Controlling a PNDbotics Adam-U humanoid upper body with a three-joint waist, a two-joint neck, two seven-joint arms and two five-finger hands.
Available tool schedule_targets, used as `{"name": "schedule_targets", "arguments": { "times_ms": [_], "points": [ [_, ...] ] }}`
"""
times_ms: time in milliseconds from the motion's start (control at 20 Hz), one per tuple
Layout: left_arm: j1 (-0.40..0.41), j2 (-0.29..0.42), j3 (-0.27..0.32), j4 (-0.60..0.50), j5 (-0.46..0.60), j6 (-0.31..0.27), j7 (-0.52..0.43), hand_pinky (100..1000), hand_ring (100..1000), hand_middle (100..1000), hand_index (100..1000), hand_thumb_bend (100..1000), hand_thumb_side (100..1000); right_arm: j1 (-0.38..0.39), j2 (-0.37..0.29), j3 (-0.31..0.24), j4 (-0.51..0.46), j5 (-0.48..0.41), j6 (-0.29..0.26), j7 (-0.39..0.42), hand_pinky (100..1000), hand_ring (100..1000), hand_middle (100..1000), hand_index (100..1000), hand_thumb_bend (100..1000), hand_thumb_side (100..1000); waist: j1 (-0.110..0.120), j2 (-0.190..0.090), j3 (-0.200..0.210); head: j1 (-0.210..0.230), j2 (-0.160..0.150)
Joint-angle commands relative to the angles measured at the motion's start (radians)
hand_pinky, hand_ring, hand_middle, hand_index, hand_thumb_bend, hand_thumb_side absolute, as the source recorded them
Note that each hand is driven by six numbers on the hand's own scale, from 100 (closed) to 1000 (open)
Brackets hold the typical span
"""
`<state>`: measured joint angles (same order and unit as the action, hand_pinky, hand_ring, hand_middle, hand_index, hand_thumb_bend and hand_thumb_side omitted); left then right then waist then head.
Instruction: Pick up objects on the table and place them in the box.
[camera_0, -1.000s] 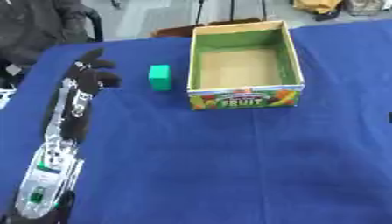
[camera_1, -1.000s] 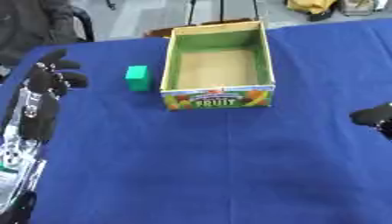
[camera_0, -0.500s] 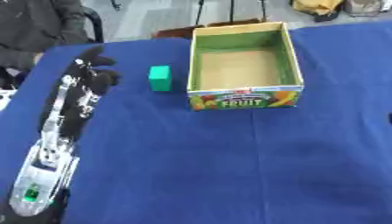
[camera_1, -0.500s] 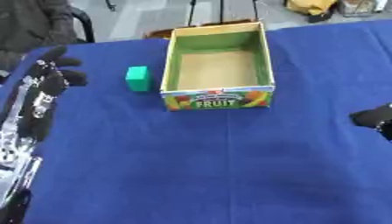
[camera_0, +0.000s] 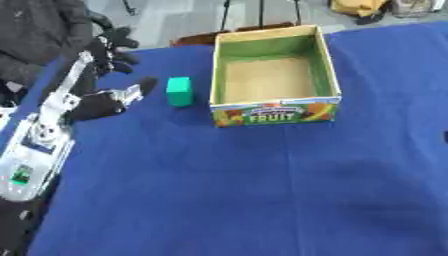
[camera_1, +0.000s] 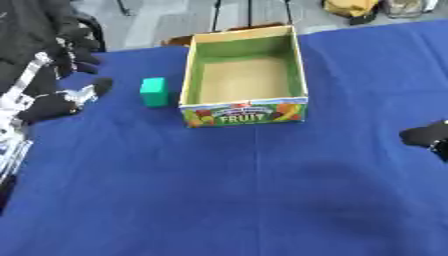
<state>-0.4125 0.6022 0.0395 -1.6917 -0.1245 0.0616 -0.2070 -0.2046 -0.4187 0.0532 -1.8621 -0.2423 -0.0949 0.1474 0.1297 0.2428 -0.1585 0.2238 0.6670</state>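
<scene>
Near side of the counter (camera_0: 262, 200) is just blue cloth. My right hand (camera_1: 427, 136) only shows at the right edge in the right eye view, a dark shape well above the cloth, well apart from everything; can't tell whether its fingers are open or curled. My left arm (camera_0: 44, 135) comes in from the lower left, silver and black, running up the left edge. Left hand (camera_0: 112, 47) is at the far left of the counter, fingers spread and relaxed, holding nothing; a dark thumb-like part with a silver joint (camera_0: 131, 92) sticks out to the right toward the block but doesn't touch it. Green block (camera_0: 179, 91) stands on the cloth between my left hand and the box, just beside the box's left wall, not touching it as far as I can tell. Box (camera_0: 319, 65) is cardboard, open top, green inner walls, brown floor, front panel printed with fruit and the word FRUIT; it sits mid-counter toward the far edge, nothing visible inside. Block is outside the box, so not placed yet. Behind the far left corner there's a dark-clothed figure (camera_0: 39, 35) at the counter edge, not touching block or box. Beyond the far edge, grey floor and some chair legs (camera_0: 262, 12).
</scene>
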Motion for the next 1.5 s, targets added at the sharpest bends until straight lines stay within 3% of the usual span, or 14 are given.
{"name": "schedule_targets", "arguments": {
  "times_ms": [50,350,650,850,1200,1500],
  "points": [
    [-0.065,0.114,-0.05,0.067,-0.051,0.038,-0.049,757,765,806,933,576,286,-0.007,-0.025,-0.002,-0.021,0.003,-0.002,0.002,747,695,518,550,100,860,-0.004,-0.016,-0.005,0.003,0.003],
    [-0.201,0.255,-0.13,0.227,-0.149,0.064,-0.148,771,782,820,935,617,289,-0.016,-0.022,0.011,-0.023,0.003,0.001,0.013,748,696,517,550,100,867,0.0,-0.006,-0.042,0.025,0.001],
    [-0.303,0.212,-0.113,0.398,-0.254,0.06,-0.253,754,762,792,919,603,275,-0.019,-0.025,0.017,-0.024,0.005,0.003,0.02,748,696,517,549,100,873,0.011,0.0,-0.063,0.03,0.002],
    [-0.353,0.175,-0.106,0.514,-0.326,-0.001,-0.255,754,757,787,915,594,253,-0.022,-0.026,0.019,-0.025,0.007,0.003,0.022,748,696,517,549,100,872,0.016,0.005,-0.071,0.032,0.002],
    [-0.4,0.123,-0.138,0.706,-0.445,-0.12,-0.167,758,760,792,913,605,236,-0.024,-0.024,0.02,-0.025,0.006,0.004,0.023,748,696,516,549,100,875,0.016,0.007,-0.072,0.032,0.001],
    [-0.414,0.099,-0.137,0.759,-0.553,-0.228,-0.11,760,753,782,906,605,226,-0.024,-0.023,0.02,-0.025,0.005,0.004,0.024,748,696,516,549,100,877,0.018,0.006,-0.072,0.032,0.002]
  ]
}}
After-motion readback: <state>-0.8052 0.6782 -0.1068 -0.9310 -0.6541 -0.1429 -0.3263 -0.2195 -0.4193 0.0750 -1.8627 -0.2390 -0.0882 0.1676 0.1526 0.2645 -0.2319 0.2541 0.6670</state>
